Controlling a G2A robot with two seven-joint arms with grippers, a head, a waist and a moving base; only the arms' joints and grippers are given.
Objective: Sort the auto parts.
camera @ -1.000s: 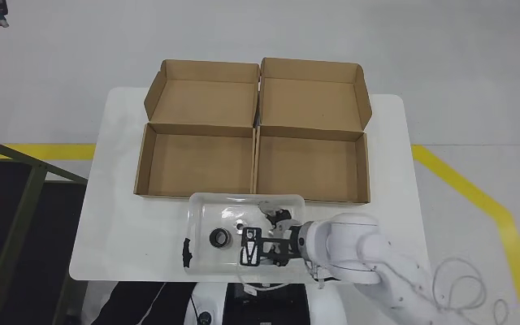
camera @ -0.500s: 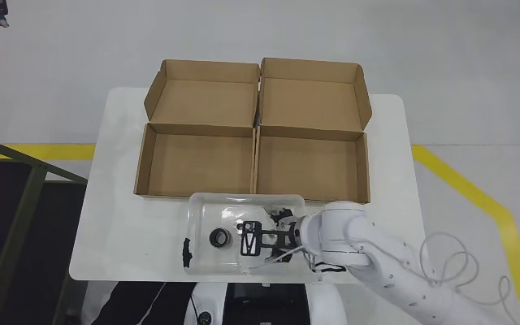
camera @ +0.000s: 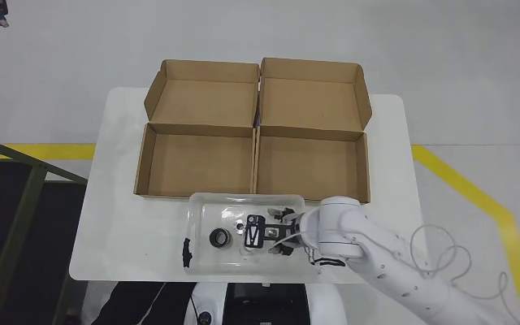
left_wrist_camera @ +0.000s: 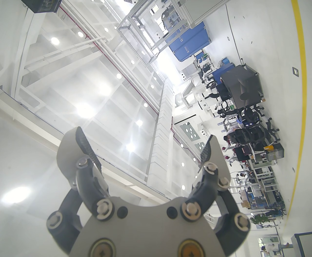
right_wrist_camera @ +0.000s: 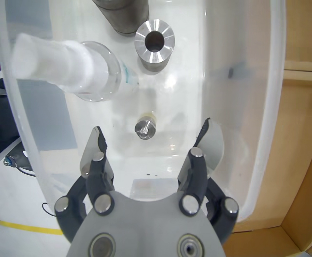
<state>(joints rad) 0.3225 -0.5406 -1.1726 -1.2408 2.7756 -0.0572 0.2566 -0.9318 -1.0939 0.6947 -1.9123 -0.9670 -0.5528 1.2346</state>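
Right gripper [right_wrist_camera: 152, 129] is hanging inside the clear bin [right_wrist_camera: 268, 97] with its fingers spread wide and gripping nothing. A small metal stud [right_wrist_camera: 145, 130] is standing upright on the bin floor, lining up between the two fingertips and touching neither. Just past the stud a metal bushing [right_wrist_camera: 154, 46] is standing upright with its bore facing up. Beside the bushing a clear bottle [right_wrist_camera: 102, 75] with a white top is standing upright. A dark cylinder [right_wrist_camera: 121, 14] is sitting beyond the bushing, cut off by the frame edge. In the top view the bin [camera: 244, 196] is sitting at the near edge of the white table [camera: 122, 203], just in front of two open cardboard boxes, the left box [camera: 195, 162] and the right box [camera: 309, 166], which are sitting side by side and touching. Right gripper [camera: 253, 236] is showing near the bin's middle, with a black ring [camera: 218, 238] just beside it. A black part [camera: 186, 252] is resting at the bin's left rim. Left gripper [left_wrist_camera: 145, 136] is pointing up at the ceiling, fingers spread apart and gripping nothing.
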